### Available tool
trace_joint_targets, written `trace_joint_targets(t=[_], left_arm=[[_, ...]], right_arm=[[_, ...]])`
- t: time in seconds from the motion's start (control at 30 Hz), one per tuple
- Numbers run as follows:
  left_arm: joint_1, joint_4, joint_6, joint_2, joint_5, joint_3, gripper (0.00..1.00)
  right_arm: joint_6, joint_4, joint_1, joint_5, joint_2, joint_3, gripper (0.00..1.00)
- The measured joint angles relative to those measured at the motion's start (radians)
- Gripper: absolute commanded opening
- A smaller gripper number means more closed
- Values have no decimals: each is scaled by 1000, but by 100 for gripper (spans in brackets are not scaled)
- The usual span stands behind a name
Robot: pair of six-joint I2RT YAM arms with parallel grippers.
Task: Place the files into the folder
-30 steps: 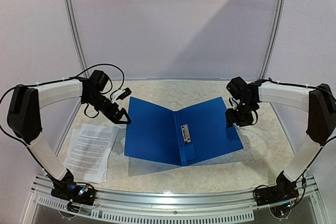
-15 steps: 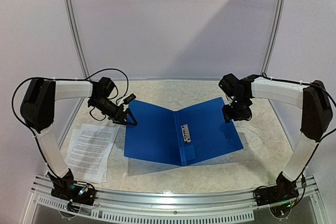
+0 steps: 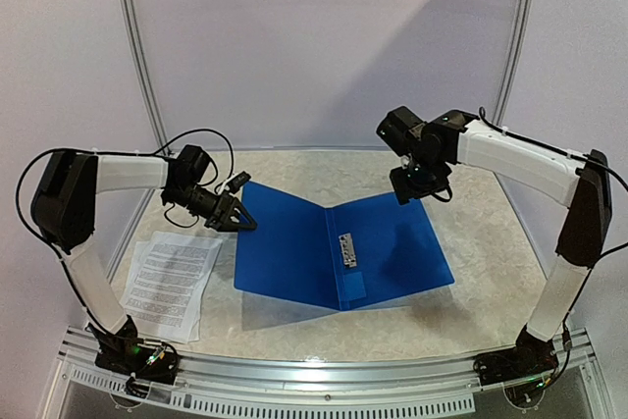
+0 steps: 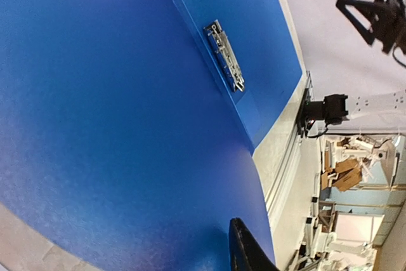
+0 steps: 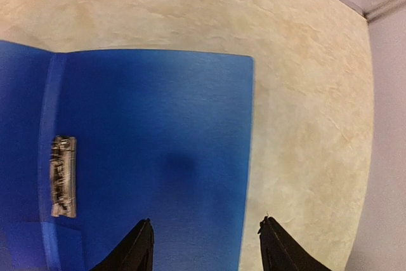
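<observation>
The blue folder lies open on the table, inner side up, with its metal clip at the spine. The files, printed white sheets, lie on the table left of it. My left gripper is at the left cover's outer edge. In the left wrist view one finger shows just over the blue cover; the other is hidden. My right gripper hangs above the right cover's far edge, open and empty. In its own view the gripper straddles the cover's edge.
A metal rail runs along the table's near edge, with both arm bases on it. Two curved poles rise at the back before pale walls. Bare marbled tabletop lies right of the folder.
My left gripper shifted a little right onto the cover's edge and its jaws narrowed from wide open. My right gripper rose and moved left, away from the right cover.
</observation>
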Motion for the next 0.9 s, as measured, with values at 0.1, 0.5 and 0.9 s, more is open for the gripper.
trace_joint_targets(t=[0.1, 0.5, 0.9], left_arm=[[0, 24, -24, -2, 8, -15, 26], [0, 60, -63, -15, 29, -31, 15], [0, 74, -96, -17, 42, -53, 5]], right_arm=[[1, 72, 37, -115, 1, -18, 43], [218, 600, 43, -730, 92, -330, 19], [368, 711, 43, -816, 136, -423, 19]])
